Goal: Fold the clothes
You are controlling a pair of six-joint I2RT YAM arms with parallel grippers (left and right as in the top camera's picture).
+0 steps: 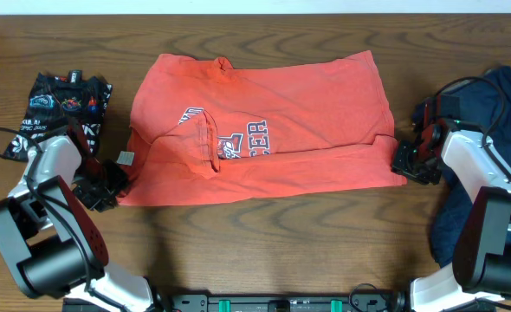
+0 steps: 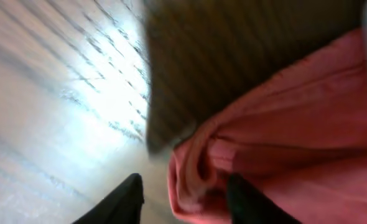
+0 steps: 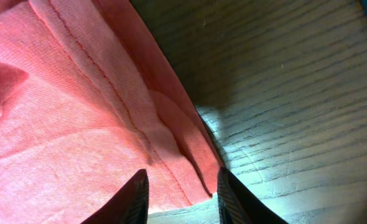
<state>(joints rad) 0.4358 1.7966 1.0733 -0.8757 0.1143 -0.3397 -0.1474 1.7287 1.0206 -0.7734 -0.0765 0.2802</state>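
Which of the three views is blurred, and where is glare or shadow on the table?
Left wrist view: blurred throughout, strong white glare on the brown wooden table. Right wrist view: sharp, stitching of the coral-red cotton T-shirt clear, shadow beside its edge. Overhead view: evenly lit, sharp.

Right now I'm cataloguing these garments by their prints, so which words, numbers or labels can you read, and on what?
"CER": white-and-navy block letters on the coral-red cotton T-shirt; more lettering is hidden in a fold.
On the black graphic-print tee: print too small to read.
On the small white tag at the shirt's left edge: unreadable.
Wrist views: no text.
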